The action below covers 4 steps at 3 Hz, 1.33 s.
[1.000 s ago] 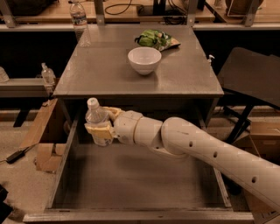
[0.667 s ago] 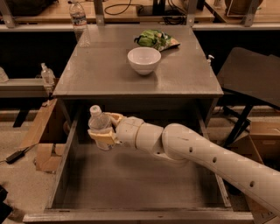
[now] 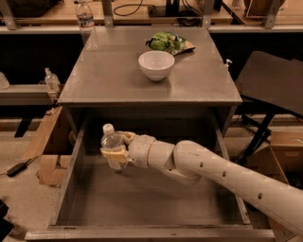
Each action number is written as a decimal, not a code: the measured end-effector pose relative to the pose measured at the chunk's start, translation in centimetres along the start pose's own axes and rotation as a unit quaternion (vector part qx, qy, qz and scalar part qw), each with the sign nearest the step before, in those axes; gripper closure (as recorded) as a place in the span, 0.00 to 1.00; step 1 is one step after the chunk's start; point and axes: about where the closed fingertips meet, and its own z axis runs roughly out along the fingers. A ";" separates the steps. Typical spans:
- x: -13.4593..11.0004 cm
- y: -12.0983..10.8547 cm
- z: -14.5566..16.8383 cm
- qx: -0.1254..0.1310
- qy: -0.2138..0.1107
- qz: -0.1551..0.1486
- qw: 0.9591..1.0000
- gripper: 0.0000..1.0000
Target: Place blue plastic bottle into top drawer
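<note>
one hand (image 3: 114, 154) grips the blue plastic bottle (image 3: 111, 139) inside the top drawer (image 3: 151, 201).

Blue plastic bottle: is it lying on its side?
No, the blue plastic bottle stands upright, clamped by the gripper inside the top drawer.

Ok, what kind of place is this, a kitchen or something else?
Likely a lab or workshop: a plain grey metal cabinet, cardboard boxes on the floor, cables on the bench behind. The gripper holds the blue plastic bottle in the open top drawer.
</note>
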 end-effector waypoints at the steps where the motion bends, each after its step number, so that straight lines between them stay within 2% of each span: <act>1: 2.7 0.2 0.5 0.000 0.011 0.032 0.999 1.00; 2: 2.6 0.2 0.5 0.000 0.011 0.032 0.999 0.81; 4: 2.5 0.3 0.6 -0.001 0.011 0.032 0.999 0.35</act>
